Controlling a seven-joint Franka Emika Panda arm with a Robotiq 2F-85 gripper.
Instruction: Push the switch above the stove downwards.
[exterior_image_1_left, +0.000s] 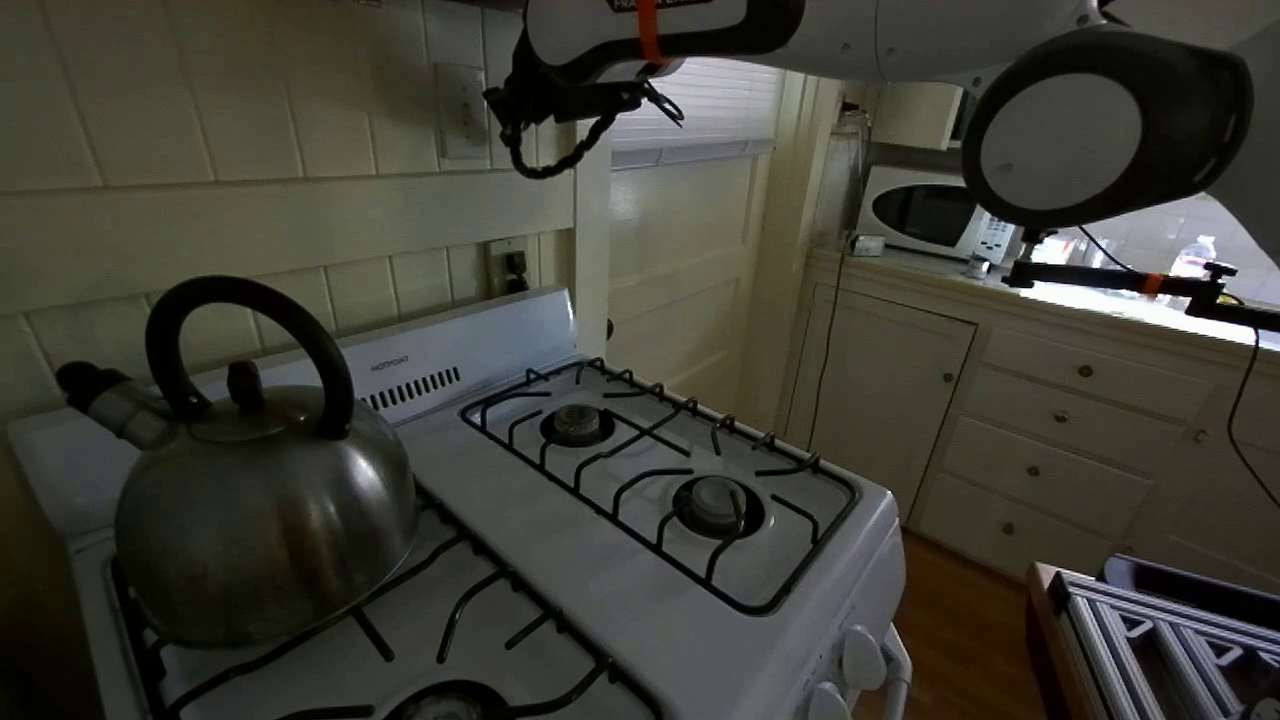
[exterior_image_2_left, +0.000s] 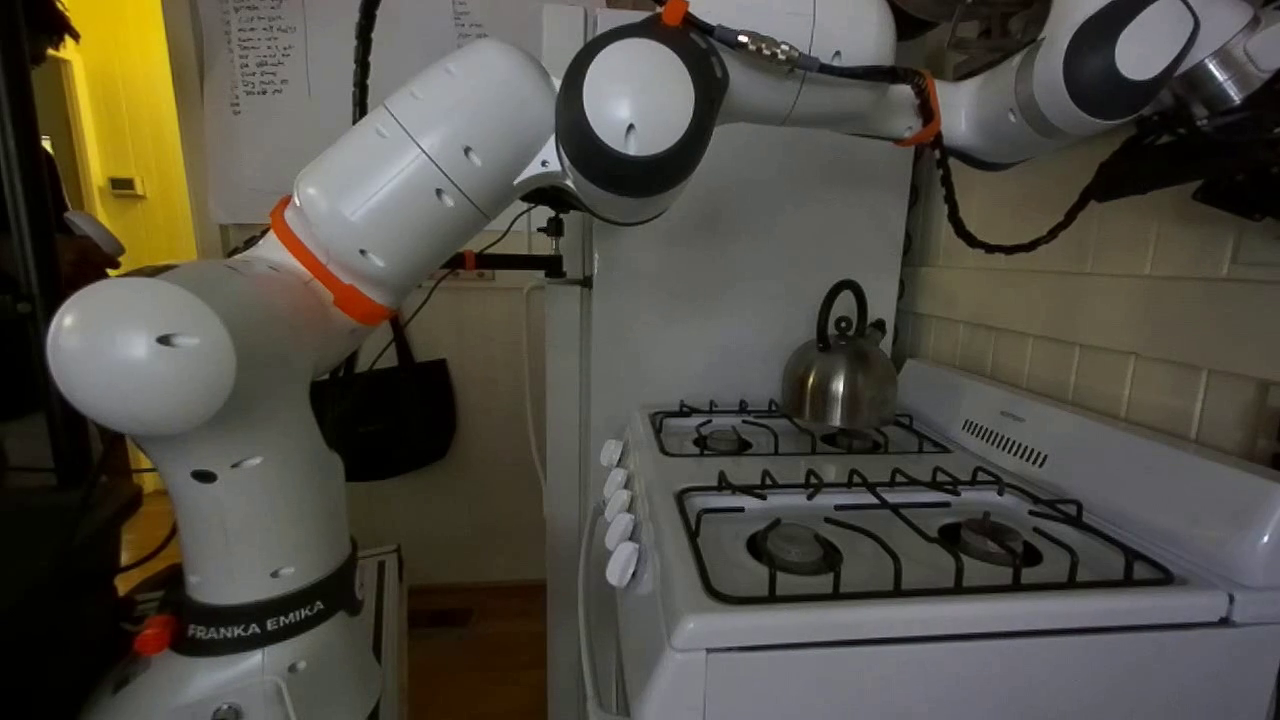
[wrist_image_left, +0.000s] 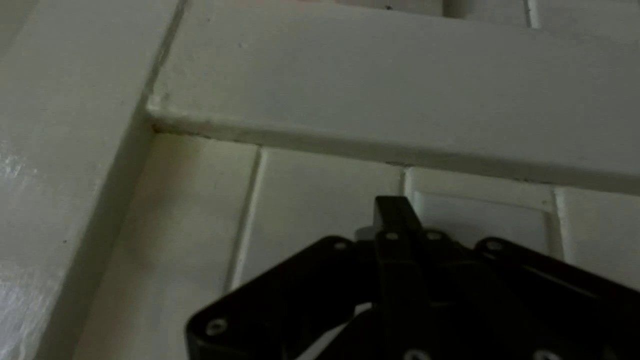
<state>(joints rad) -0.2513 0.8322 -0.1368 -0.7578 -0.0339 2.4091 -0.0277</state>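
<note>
The switch (exterior_image_1_left: 462, 112) is a cream-white upright plate on the boarded wall above the stove (exterior_image_1_left: 590, 545). It also shows in the wrist view (wrist_image_left: 492, 220), where its toggle is hidden behind my fingers. My gripper (wrist_image_left: 398, 212) is shut with nothing seen between its fingers. In that view the fingertips overlap the plate's left edge; I cannot tell if they touch it. The wrist view appears upside down. In both exterior views the dark wrist parts hang high near the wall and the fingertips cannot be made out. The stove is white with black grates, also in an exterior view (exterior_image_2_left: 950, 680).
A steel kettle (exterior_image_1_left: 265, 520) stands on the stove. A raised rail (exterior_image_1_left: 300, 230) crosses the wall below the switch; it also shows in the wrist view (wrist_image_left: 375, 85). A darker outlet with a plug (exterior_image_1_left: 512, 265) sits under the rail. A blind (exterior_image_1_left: 700, 120) hangs to the side.
</note>
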